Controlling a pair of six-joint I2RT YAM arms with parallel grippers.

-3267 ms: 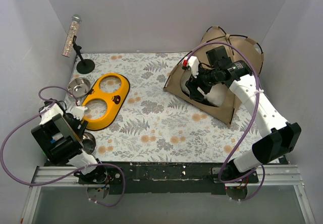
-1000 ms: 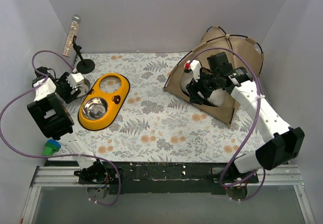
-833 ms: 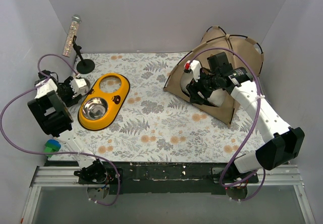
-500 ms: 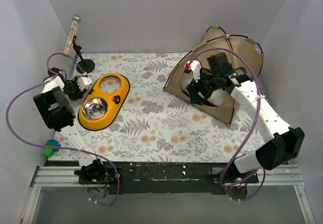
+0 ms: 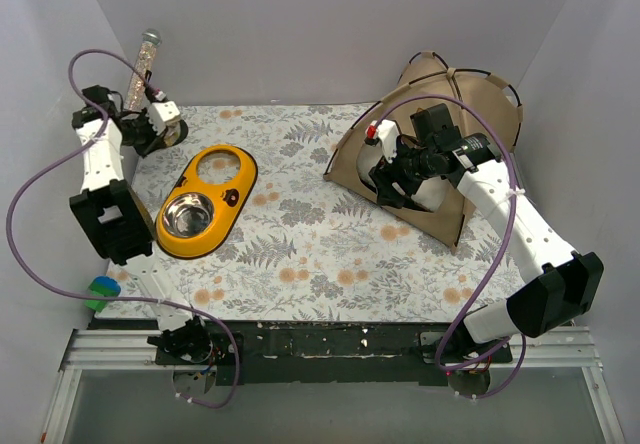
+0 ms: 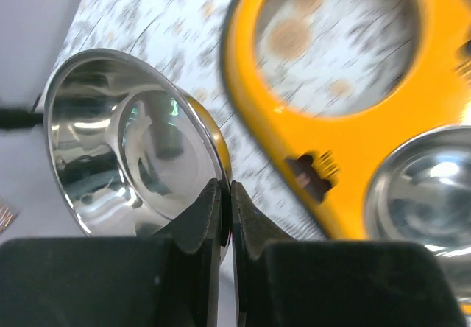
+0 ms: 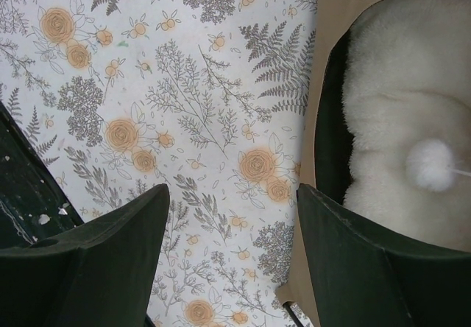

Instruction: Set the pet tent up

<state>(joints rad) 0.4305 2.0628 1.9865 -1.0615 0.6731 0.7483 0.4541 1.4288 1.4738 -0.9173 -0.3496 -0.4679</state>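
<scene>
The tan pet tent [image 5: 470,114] stands at the back right with black poles crossing over its top. Its doorway shows a fluffy white cushion [image 7: 405,99] and a dangling white pom-pom [image 7: 430,165]. My right gripper [image 5: 388,179] hovers open at the doorway's edge, with the patterned mat between its fingers and the tent fabric [image 7: 324,106] by the right finger. At the back left, my left gripper [image 5: 152,124] is raised and shut on the rim of a steel bowl [image 6: 125,150], which hangs tilted.
A yellow bowl stand [image 5: 232,169] lies left of centre, with a steel bowl [image 5: 189,216] in its near hole and its far hole bare. A glitter wand on a black base [image 5: 168,130] stands in the back-left corner. A green object [image 5: 100,289] lies by the left arm.
My left gripper has shut on the steel bowl's rim and lifted it up toward the back-left corner. The right arm has not moved.
</scene>
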